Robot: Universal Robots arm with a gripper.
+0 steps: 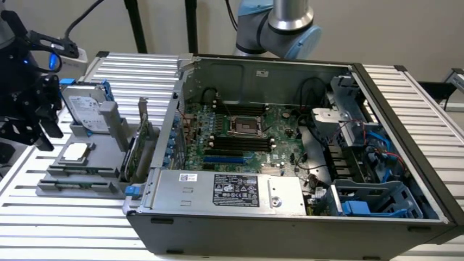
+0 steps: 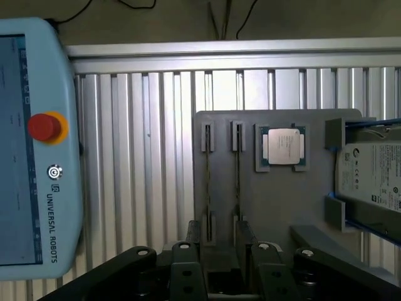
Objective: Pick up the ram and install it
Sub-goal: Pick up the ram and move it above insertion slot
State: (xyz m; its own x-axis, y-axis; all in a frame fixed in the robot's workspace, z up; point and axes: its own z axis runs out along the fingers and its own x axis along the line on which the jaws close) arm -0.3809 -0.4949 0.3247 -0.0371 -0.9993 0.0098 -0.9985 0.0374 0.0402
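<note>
Wrist view: gray tray [image 2: 276,207] holds ram [image 2: 208,182], processor [image 2: 281,146], hard drive [image 2: 376,175].

Table [image 2: 144,138] ribbed metal; holder [image 2: 279,207] matt grey plastic; tool [image 2: 219,235] matt black.

**1 brand name legible**

Beside the gray tray [image 2: 276,213], the pale-blue teach pendant [image 2: 31,94] carries the words "UNIVERSAL ROBOTS" [image 2: 52,222] under a small UR logo [image 2: 54,188], close to its red button [image 2: 44,127]. The hard drive [image 2: 376,175] at the tray's edge has a white label whose print is too small to read. The same goes for the black label [image 1: 236,191] on the power supply [image 1: 181,190] near the tray.
</note>
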